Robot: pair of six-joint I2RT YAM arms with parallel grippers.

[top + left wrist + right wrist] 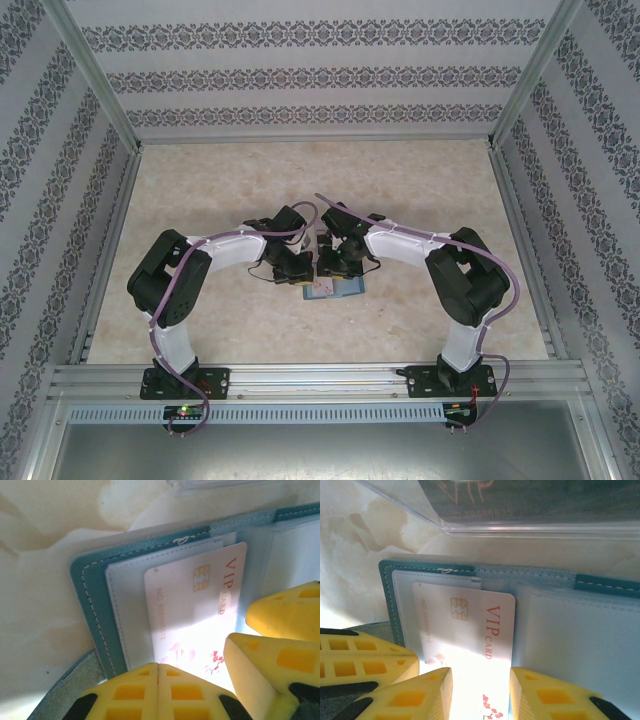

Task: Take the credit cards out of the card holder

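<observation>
Left pincer and right pincer meet at the middle of the pale marbled table in the overhead view. Both are lowered over the teal card holder, which lies flat just nearer the bases than the two wrists. At this range I cannot tell how either pincer's jaws stand. From the left wrist, the left pincer has its yellow pads pressed flat together along one seam, with nothing visible between them. They sit at the near edge of the card holder, which lies open with its stitched teal border and clear pockets showing. A white credit card, with a gold chip and red "VIP CARD" lettering, has its left side in a pocket and its near end running toward the pads. Just to the right, the right pincer has its two yellow fingers apart over the card's lower right part. A clear plastic piece lies beyond the holder at the top edge. From the right wrist, the right pincer is partly open. One finger overlaps the near left part of the credit card, the other sits at its right edge, and the blossom-printed end shows in the gap. The card's left side is tucked into the left page of the card holder, beside a stack of clear sleeves. The left pincer lies closed at the holder's near left corner. The clear plastic piece lies just past the holder, something dark with gold lettering showing through it.
</observation>
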